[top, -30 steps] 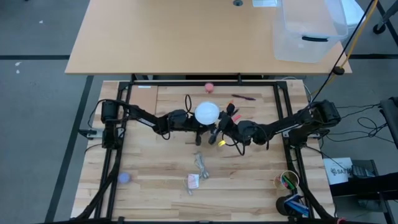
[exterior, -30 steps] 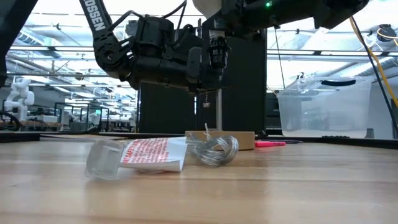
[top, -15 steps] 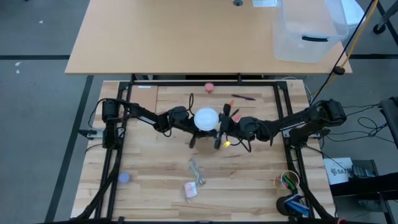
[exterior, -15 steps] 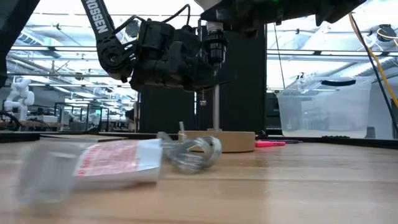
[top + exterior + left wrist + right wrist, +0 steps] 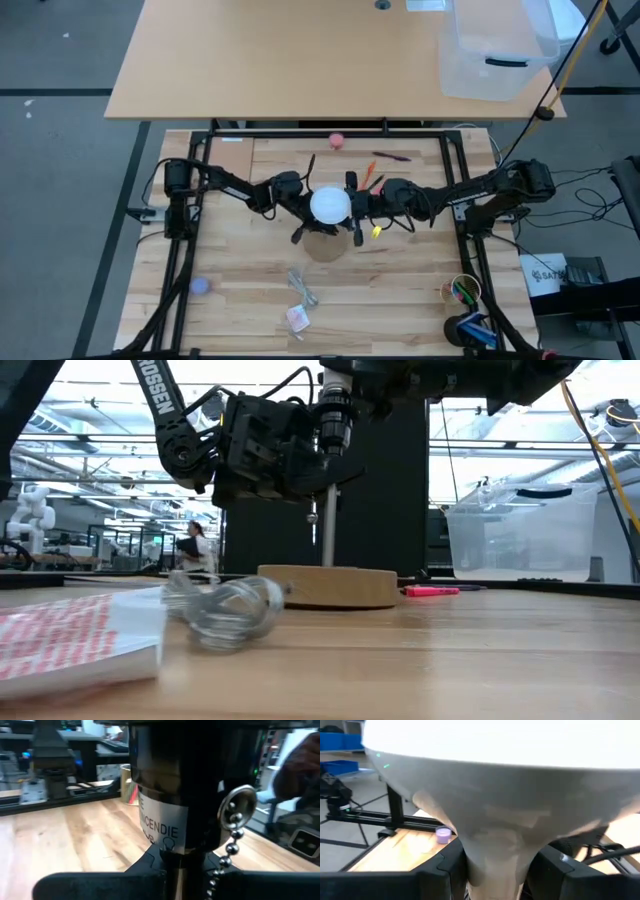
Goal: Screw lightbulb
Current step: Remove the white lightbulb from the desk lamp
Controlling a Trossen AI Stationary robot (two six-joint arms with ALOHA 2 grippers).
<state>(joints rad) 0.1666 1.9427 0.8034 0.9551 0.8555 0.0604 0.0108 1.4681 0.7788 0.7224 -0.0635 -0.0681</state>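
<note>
Two loose bits lie nearest in the low view, a packet (image 5: 70,645) and a wire coil (image 5: 225,610), both clear of the work. Behind them the wooden disc (image 5: 328,586) sits flat on the table (image 5: 230,290), its post (image 5: 327,540) rising to the black socket (image 5: 165,785).

The left gripper (image 5: 170,880) is clamped on the post just under the socket. The right gripper (image 5: 495,870) is closed around the neck of the bulb (image 5: 330,205), which sits directly over the socket, above the disc.

To do this step well, the left should brace the post firmly while the right turns the bulb in short twists, pressing lightly down (a tilted start would likely cross the thread). How far the base is seated cannot be seen.

The bulb points globe up and screw base down, with its long axis vertical and in line with the post. Farther back a pink ball (image 5: 337,140) lies well apart.
</note>
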